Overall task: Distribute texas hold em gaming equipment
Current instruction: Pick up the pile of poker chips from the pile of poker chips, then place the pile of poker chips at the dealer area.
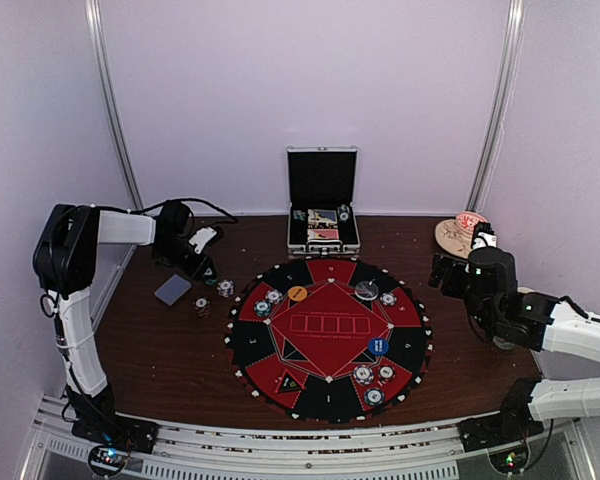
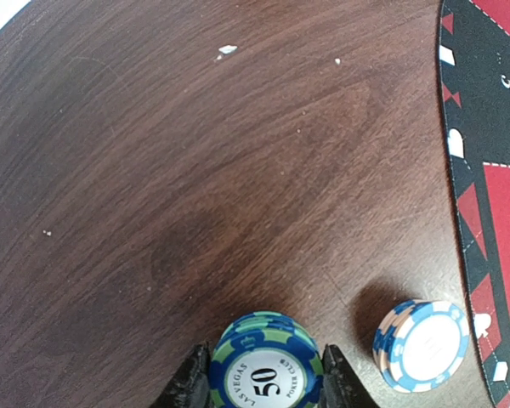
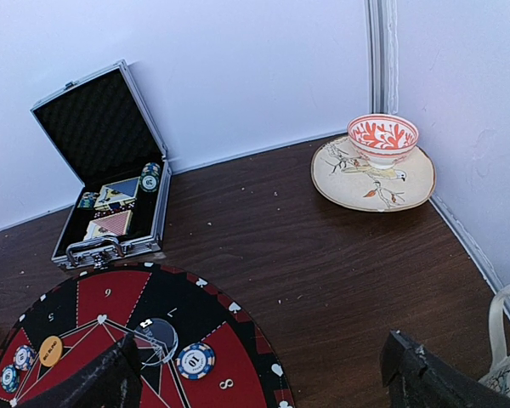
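Brown wood table [image 1: 160,350], with a round red-and-black mat [image 1: 325,300] on it. At the far left, just off the mat's rim, the left gripper [image 2: 266,381] is clenched on a green-and-blue chip stack [image 2: 257,340] marked 50, with one finger on each side. A white-and-blue stack [image 2: 423,344] stands near it but apart, between it and the mat. A grey-blue deck [image 1: 172,289] lies on the wood close by. On the mat I see an orange disc [image 1: 297,294], a dark disc [image 1: 367,290], a blue disc [image 1: 378,346] and other chips [image 1: 363,374] near the rim. An open metal case [image 1: 322,180] at the far edge holds cards [image 3: 117,194]. The right gripper [image 3: 263,378] hangs over the bare wood just right of the mat with its jaws spread wide, holding nothing. A plate [image 3: 416,183] with a red-and-white bowl [image 3: 382,136] on it stands in the far right corner.
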You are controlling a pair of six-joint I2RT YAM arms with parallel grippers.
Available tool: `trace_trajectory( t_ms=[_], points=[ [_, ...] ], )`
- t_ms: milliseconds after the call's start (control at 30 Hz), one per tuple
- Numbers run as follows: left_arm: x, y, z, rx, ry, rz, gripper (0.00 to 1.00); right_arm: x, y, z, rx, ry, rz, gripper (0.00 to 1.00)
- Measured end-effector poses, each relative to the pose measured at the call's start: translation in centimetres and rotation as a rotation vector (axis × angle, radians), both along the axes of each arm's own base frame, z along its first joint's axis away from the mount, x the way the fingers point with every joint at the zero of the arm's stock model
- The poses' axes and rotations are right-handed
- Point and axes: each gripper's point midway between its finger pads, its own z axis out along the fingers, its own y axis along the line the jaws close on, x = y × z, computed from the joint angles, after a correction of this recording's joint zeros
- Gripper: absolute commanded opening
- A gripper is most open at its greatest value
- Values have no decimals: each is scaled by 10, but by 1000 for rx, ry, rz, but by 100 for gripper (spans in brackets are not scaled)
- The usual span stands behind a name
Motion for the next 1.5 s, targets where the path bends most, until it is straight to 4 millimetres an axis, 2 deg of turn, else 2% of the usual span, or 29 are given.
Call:
trace_trajectory(
  t_ms=[67,367,567,667,800,1000,1033,1133,1300,1500],
  points=[
    [0,0,0,-2,1,-2,14,0,0,0,0,0,0,100],
    [-4,-2,7,-14,6,-9,13,0,0,0,0,0,0,100],
    [-6,-12,42,-44,-48,-37,13,0,0,0,0,0,0,100],
    [-7,-28,59,-52,-84,-74,13,0,0,0,0,0,0,100],
    [-19,-74,78,-60,-115,-170,13,0,0,0,0,0,0,100],
    [-50,-174,117,-98,-166,-371,13,0,-1,1,2,-3,-6,100],
    [-53,-197,127,-115,-187,-404,13,-1,-2,2,3,-7,-8,100],
    [-65,-243,141,-156,-212,-472,13,-3,-4,8,17,-24,-11,100],
    [-78,-300,136,-202,-197,-534,13,-8,-9,17,52,-57,-18,100],
    [-96,-353,118,-222,-182,-598,13,-12,-12,24,81,-79,-22,100]
  ],
)
